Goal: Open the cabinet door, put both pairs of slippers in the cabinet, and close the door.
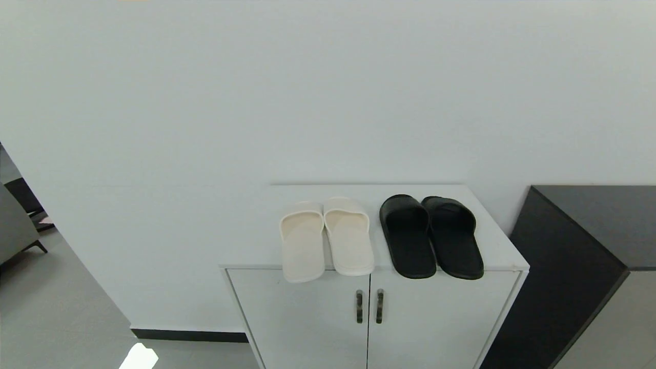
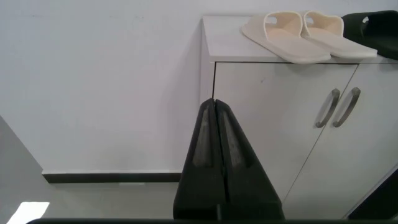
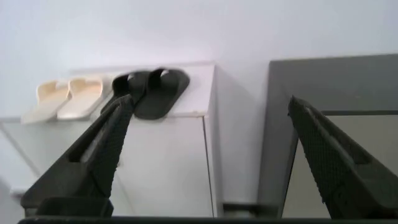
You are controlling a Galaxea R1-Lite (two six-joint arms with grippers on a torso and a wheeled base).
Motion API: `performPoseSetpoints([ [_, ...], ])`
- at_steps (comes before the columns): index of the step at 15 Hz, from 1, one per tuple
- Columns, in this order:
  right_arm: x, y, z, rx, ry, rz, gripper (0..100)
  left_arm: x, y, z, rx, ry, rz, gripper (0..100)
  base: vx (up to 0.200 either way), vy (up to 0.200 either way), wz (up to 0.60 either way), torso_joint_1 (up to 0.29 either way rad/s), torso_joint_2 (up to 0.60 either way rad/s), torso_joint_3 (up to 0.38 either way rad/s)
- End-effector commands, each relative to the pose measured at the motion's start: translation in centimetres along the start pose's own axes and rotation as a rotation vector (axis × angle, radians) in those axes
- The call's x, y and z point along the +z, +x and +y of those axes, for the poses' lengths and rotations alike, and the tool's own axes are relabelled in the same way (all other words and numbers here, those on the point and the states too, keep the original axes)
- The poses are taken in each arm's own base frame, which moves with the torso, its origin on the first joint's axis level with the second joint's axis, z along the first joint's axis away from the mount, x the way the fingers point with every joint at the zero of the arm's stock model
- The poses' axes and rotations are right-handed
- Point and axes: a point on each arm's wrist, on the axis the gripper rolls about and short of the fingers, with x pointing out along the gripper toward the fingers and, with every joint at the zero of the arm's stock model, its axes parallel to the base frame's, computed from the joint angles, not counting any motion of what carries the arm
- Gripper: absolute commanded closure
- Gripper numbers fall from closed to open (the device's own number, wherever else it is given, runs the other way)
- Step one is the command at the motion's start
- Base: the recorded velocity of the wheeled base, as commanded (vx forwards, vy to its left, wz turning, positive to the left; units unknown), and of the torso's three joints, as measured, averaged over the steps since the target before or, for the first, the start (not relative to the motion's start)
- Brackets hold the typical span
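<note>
Cabinet [image 1: 492, 241], white, low, against pale wall [image 1: 328, 92]. Both doors shut: L door [image 1: 302, 323], R door [image 1: 441, 323]. Two dark upright handles side by side at centre seam, L handle [image 1: 359, 306], R handle [image 1: 380, 306], close but apart.

On cabinet top, two pairs in a row, toes toward wall:
- cream slippers [image 1: 348, 241] on L half, the two touching along inner edges, heels poking just past front edge above L door.
- black slippers [image 1: 410, 241] on R half, also side by side and touching, heels slightly over front edge above R door.
- small gap betw. cream and black pairs.

Dark grey unit [image 1: 574, 246] just beside cabinet on R, about same height. Grey floor [image 1: 61, 307] to L, w/ grey seat [image 1: 15, 230] on thin legs at far L edge.

Left gripper [image 2: 214, 102]: claw pressed narrow, fingers flat together, nothing betw. them; held low in front of cabinet's L corner, apart from it.

Right gripper [image 3: 211, 101]: claw spread wide, holding nothing; low in front of cabinet's R side, apart from door and from black pair.
</note>
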Motion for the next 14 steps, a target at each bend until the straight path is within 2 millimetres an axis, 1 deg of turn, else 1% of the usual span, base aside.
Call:
performPoseSetpoints([
  [1,1.3,6.2,-0.1,0.044,-0.027,0.313,0,0.0,0.0,0.0,0.002,-0.007,0.0,100,0.0,0.0,0.0,0.0,0.0,0.0],
  [2,0.8,8.2,-0.2,0.053,-0.013,0.351,0,0.0,0.0,0.0,0.0,-0.007,0.0,100,0.0,0.0,0.0,0.0,0.0,0.0],
  [4,0.3,11.3,-0.2,0.067,0.004,0.355,0,0.0,0.0,0.0,0.0,-0.006,0.0,100,0.0,0.0,0.0,0.0,0.0,0.0],
  [6,0.3,13.4,0.6,0.148,0.022,0.386,0,0.0,0.0,0.0,0.002,-0.006,-0.002,100,0.0,0.0,0.0,0.0,0.0,0.0],
  [8,0.9,15.6,2.1,0.233,0.09,0.426,0,0.0,0.0,0.0,0.0,-0.007,0.0,100,0.0,0.0,0.0,0.0,0.0,0.0],
  [9,1.2,16.3,2.9,0.269,0.112,0.429,0,0.0,0.0,0.0,0.0,-0.006,0.0,100,0.0,0.0,0.0,0.0,0.0,0.0],
  [11,1.8,18.6,4.4,0.311,0.127,0.444,0,0.0,0.0,0.0,0.002,-0.007,0.0,100,0.0,0.0,0.0,0.0,0.0,0.0],
  [12,1.9,19.3,5.0,0.326,0.132,0.45,0,0.0,0.0,0.0,0.0,-0.006,0.0,100,0.0,0.0,0.0,0.0,0.0,0.0],
  [13,2.4,20.6,6.4,0.337,0.168,0.457,0,0.0,0.0,0.0,0.0,-0.006,-0.002,100,0.0,0.0,0.0,0.0,0.0,0.0],
  [14,2.3,21.5,7.8,0.331,0.178,0.47,0,0.0,0.0,0.0,0.0,-0.006,0.0,100,0.0,0.0,0.0,0.0,0.0,0.0],
])
